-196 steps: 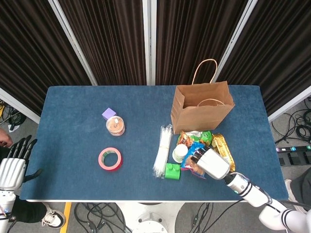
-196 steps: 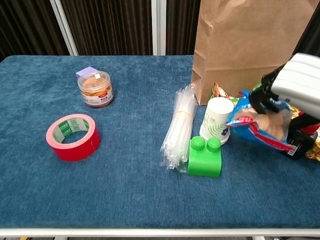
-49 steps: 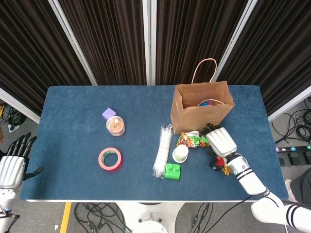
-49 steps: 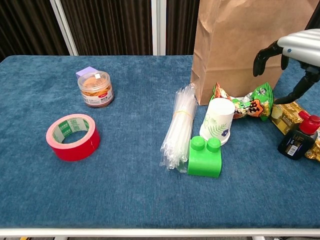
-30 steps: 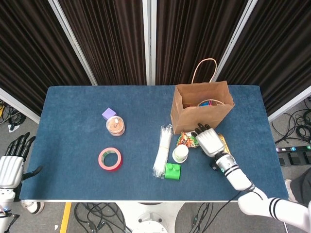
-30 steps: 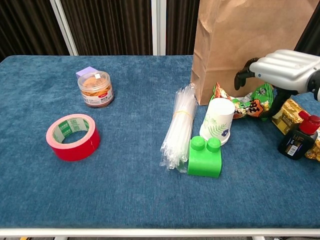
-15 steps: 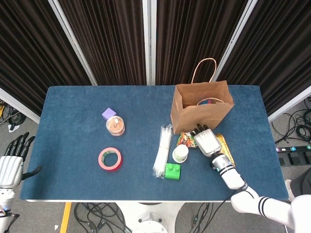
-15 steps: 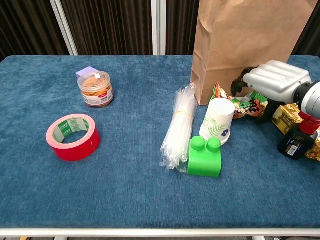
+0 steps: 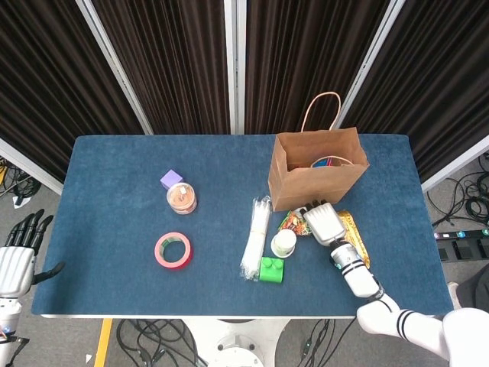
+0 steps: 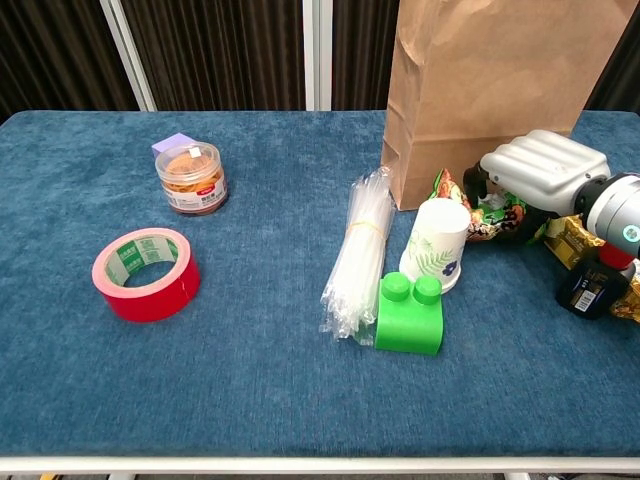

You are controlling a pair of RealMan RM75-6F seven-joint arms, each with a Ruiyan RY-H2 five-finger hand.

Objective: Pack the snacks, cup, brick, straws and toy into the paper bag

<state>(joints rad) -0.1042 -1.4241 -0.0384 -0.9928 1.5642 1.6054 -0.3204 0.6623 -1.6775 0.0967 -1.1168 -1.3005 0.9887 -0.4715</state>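
Observation:
The brown paper bag (image 9: pixel 317 170) (image 10: pixel 490 90) stands upright and open, with a blue packet (image 9: pixel 327 161) showing inside. My right hand (image 9: pixel 325 223) (image 10: pixel 540 165) lies on the green snack packet (image 9: pixel 293 220) (image 10: pixel 490 215) just in front of the bag, fingers curled over it and gripping. A paper cup (image 9: pixel 283 242) (image 10: pixel 433 243), a green brick (image 9: pixel 270 269) (image 10: pixel 409 313) and a bundle of straws (image 9: pixel 255 237) (image 10: pixel 357 255) lie to its left. A gold snack (image 9: pixel 353 233) (image 10: pixel 565 235) and a dark bottle-shaped toy (image 10: pixel 590 285) sit to its right. My left hand (image 9: pixel 15 260) hangs open off the table's left edge.
A red tape roll (image 9: pixel 173 250) (image 10: pixel 146 273), a clear jar with a clear lid and orange contents (image 9: pixel 182 198) (image 10: pixel 192 177) and a purple cube (image 9: pixel 171 180) (image 10: pixel 178 143) sit on the left half of the blue table (image 9: pixel 114 229).
My right hand has come down from beside the bag onto the green snack packet and curled its fingers around it. The packet has crumpled slightly. The left hand stays put.

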